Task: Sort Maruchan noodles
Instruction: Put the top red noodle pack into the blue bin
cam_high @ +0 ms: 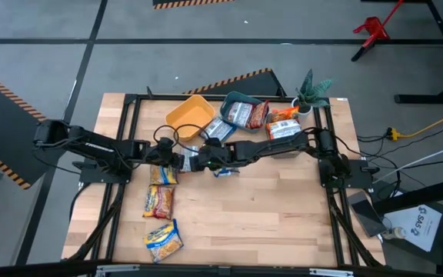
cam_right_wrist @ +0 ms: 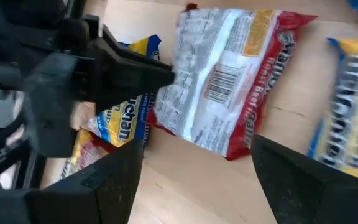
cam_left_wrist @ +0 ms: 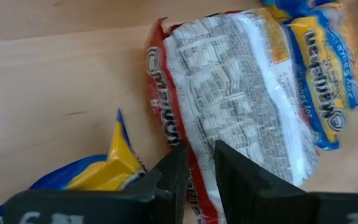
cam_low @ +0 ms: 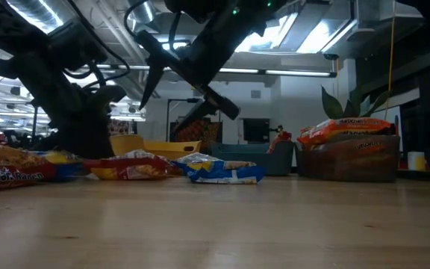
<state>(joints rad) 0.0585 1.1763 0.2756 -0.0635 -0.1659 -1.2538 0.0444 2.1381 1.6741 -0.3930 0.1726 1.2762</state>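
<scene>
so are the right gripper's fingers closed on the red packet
No, the right gripper stands wide open above the red packet, with only the left gripper at its edge.

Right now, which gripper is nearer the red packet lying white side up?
Left. The left gripper pinches the red packet's edge; the right gripper hovers open just off its opposite side.

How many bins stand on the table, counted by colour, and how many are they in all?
yellow bin: 1
teal bin: 1
grey bin: 1
Total: 3 bins
</scene>
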